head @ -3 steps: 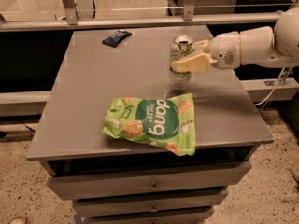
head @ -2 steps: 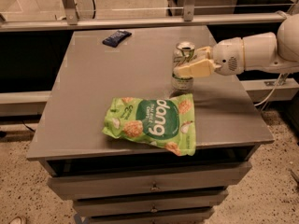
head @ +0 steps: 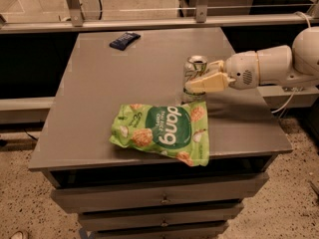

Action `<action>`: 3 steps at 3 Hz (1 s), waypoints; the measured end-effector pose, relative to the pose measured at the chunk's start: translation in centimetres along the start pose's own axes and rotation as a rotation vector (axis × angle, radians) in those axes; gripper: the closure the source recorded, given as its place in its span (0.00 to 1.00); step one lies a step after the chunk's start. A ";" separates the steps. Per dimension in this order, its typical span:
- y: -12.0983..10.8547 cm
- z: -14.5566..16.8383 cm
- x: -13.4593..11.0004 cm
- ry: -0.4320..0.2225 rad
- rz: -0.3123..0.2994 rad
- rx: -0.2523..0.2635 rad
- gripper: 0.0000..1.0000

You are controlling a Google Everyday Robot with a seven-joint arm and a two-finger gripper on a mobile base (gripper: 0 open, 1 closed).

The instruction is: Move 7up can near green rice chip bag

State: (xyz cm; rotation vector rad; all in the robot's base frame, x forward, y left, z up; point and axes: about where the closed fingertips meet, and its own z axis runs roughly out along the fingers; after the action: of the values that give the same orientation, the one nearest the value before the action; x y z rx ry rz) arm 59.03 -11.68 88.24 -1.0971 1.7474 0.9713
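Observation:
The 7up can (head: 194, 69) stands upright just behind the far right edge of the green rice chip bag (head: 163, 131), silver top showing. The bag lies flat near the front of the grey table (head: 99, 108), its "dang" oval sideways to me. My gripper (head: 198, 82) reaches in from the right on a white arm (head: 269, 66). Its cream fingers (head: 207, 83) are opening around the can's body, across its middle. The can's base sits at or just above the table right by the bag.
A small dark blue packet (head: 124, 40) lies at the table's far left. A metal rail (head: 149, 23) runs behind the table. Drawers (head: 159, 198) sit under the front edge. The table's right edge is under my arm.
My gripper has carried the can toward the front of the table, closer to the chip bag. The bag and the blue packet have not moved.

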 end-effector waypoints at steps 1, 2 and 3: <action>0.3 0.2 0.6 -0.006 0.004 -0.012 0.16; 0.5 0.2 1.0 -0.012 0.003 -0.017 0.00; 0.6 0.0 1.2 -0.014 0.000 -0.016 0.00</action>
State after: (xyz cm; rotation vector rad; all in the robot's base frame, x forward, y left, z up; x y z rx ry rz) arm 58.11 -11.84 87.28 -1.0977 1.7311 0.9930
